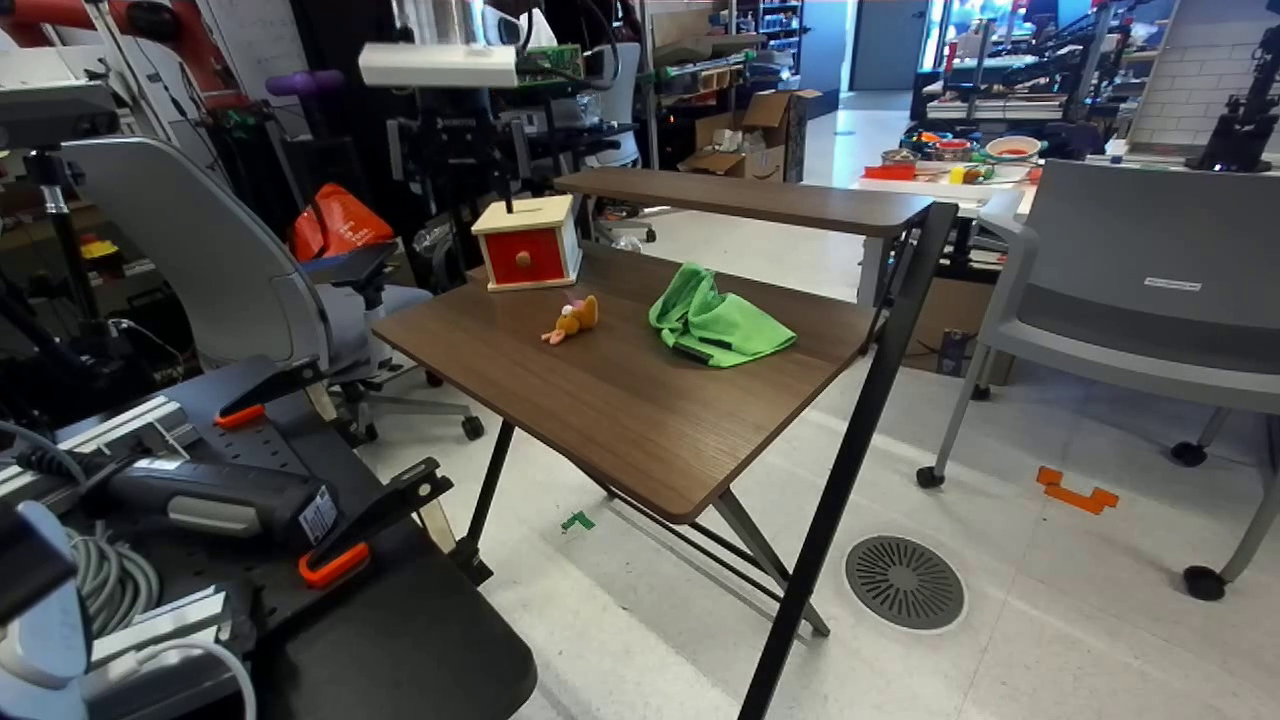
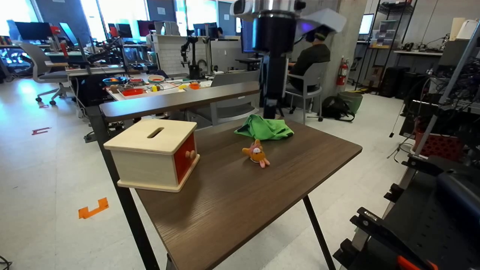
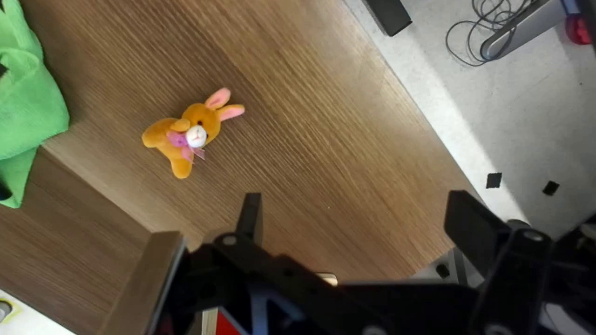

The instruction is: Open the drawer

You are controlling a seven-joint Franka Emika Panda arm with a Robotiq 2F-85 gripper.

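Observation:
A pale wooden box [image 1: 525, 213] with a red drawer [image 1: 505, 262] stands on the brown table. The drawer front is closed, with a round wooden knob [image 1: 524, 259]. The box [image 2: 144, 168] also shows in an exterior view, with a slot in its top, the red drawer [image 2: 180, 159] and the knob [image 2: 190, 155]. In the wrist view only a red strip of the drawer [image 3: 226, 325] and pale edges show; my gripper hides the rest. My gripper [image 3: 354, 200] is open and empty, pointing down above the table, apart from the box.
An orange plush bunny [image 2: 257, 153] and a crumpled green cloth [image 2: 264, 128] lie on the brown table [image 2: 240, 210]. A raised shelf [image 1: 745, 200] runs along one table edge. A black cart [image 1: 400, 630] with tools and clamps stands nearby. Chairs are around.

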